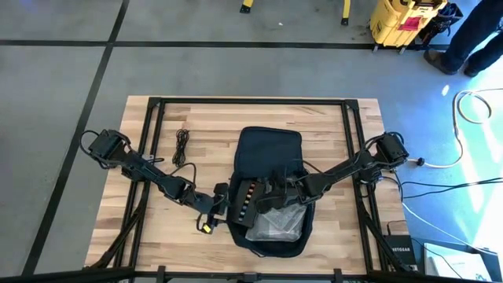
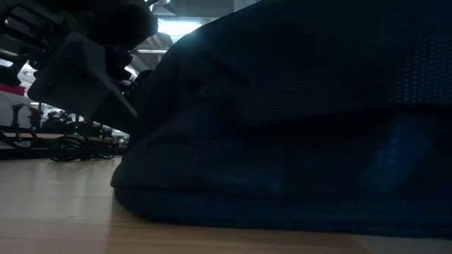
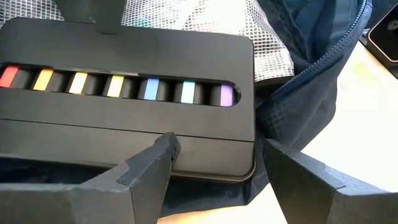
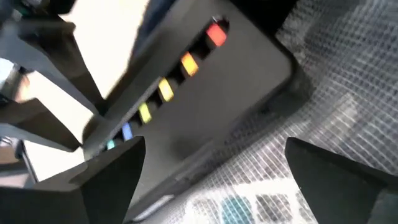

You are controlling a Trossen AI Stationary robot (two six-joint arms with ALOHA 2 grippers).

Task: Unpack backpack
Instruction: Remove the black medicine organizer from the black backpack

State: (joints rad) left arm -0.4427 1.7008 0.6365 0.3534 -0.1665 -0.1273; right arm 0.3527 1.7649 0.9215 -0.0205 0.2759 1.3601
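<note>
While unzipped, dark navy backpack (image 1: 267, 153) lies flat.

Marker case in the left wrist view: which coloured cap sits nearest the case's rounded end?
The purple cap, last in the row on the black marker case. The red cap is at the opposite end; orange, yellows and blues lie between.

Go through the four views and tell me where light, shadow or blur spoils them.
High view: evenly lit, sharp; sun glare on the floor at right. Low view: the dark navy fabric backpack fills it, backlit and nearly black. Left wrist view: bright, crisp on the flat black case with a row of coloured caps. Right wrist view: motion-smeared, its mesh pouch soft.
</note>
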